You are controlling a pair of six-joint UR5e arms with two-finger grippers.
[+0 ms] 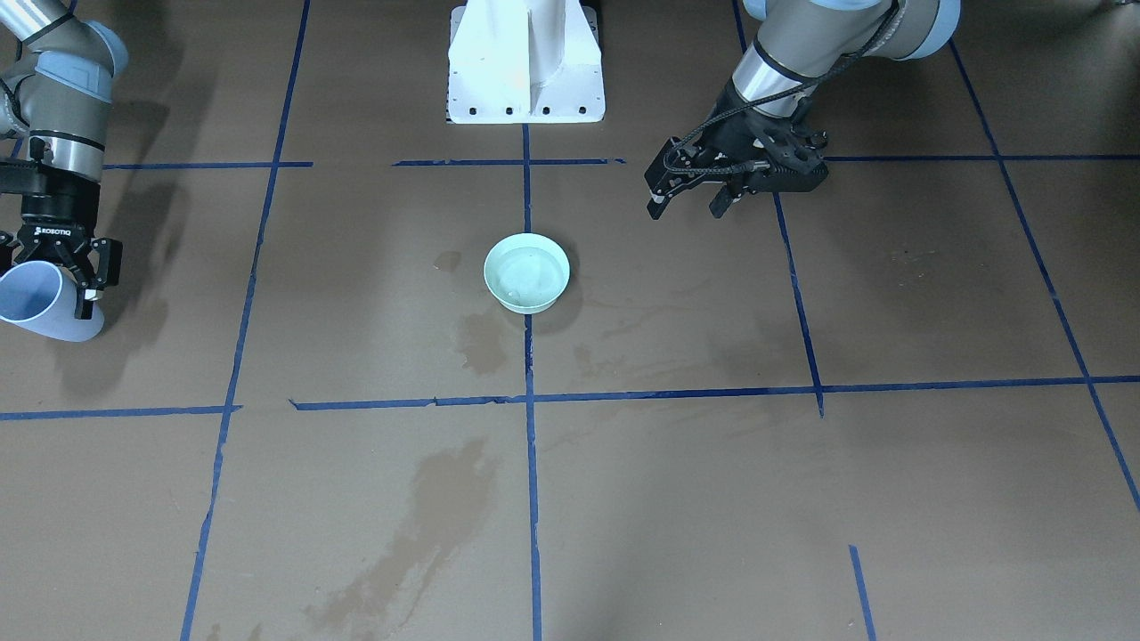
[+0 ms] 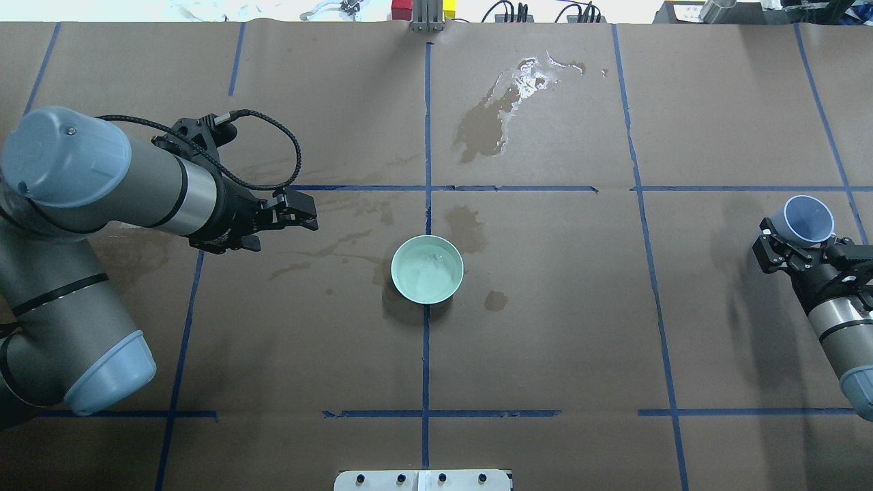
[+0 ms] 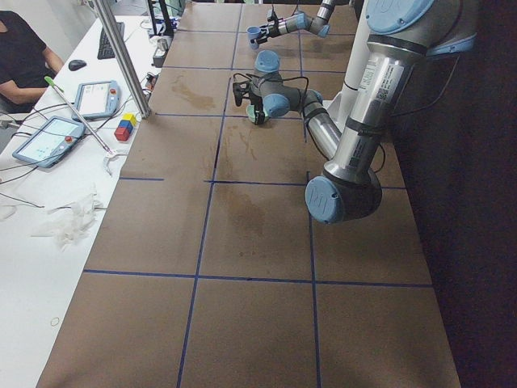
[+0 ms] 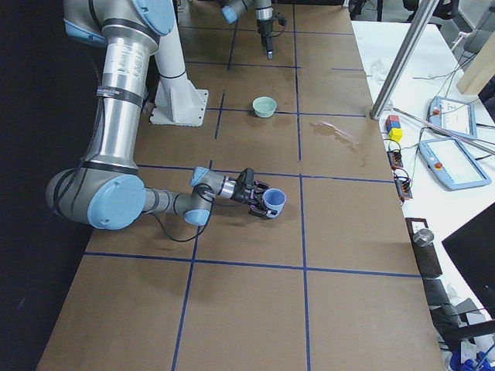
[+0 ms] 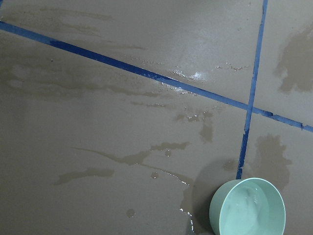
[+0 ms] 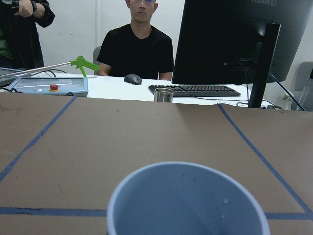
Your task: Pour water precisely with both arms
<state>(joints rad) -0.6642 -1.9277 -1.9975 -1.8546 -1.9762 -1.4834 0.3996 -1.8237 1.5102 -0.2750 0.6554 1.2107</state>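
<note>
In the front-facing view you find the bowl (image 1: 526,271) on the bench (image 1: 802,499), the water (image 1: 525,265) glinting inside it. The left arm (image 1: 802,53) slants down from the robot's side of the bowl. Its left claw (image 1: 687,211) hangs released, fingers spread, gripping nothing. Well apart from the bowl, at the frame's edge, the right arm (image 1: 62,98) reaches out at a shallow downward slant. Its right claw (image 1: 62,271) is clenched on a tilted pale blue cup (image 1: 31,307).

From overhead you see the left claw (image 2: 310,215) pointing toward the bowl (image 2: 427,269) across a broad stretch of bench. The cup (image 2: 808,219) sits far off on the bowl's other side, near the bench's end. This view shows you a shiny wet patch (image 2: 508,102) beyond the bowl.

From the left end, the near arm folds at its elbow. The bowl (image 3: 257,118) peeks out just below its wrist, and the cup (image 3: 253,34) is tiny far behind.

From the right end, you see the right claw (image 4: 255,197) holding the cup (image 4: 274,201) low over the bench, well short of the bowl (image 4: 264,106).

The left wrist camera puts the bowl (image 5: 248,208) in the lower corner, with wet streaks (image 5: 146,156) spreading from it.

The right wrist camera gives you the cup's rim (image 6: 188,169) close up. Past it lies the bench edge, then a keyboard (image 6: 194,90) and a monitor (image 6: 230,39).
</note>
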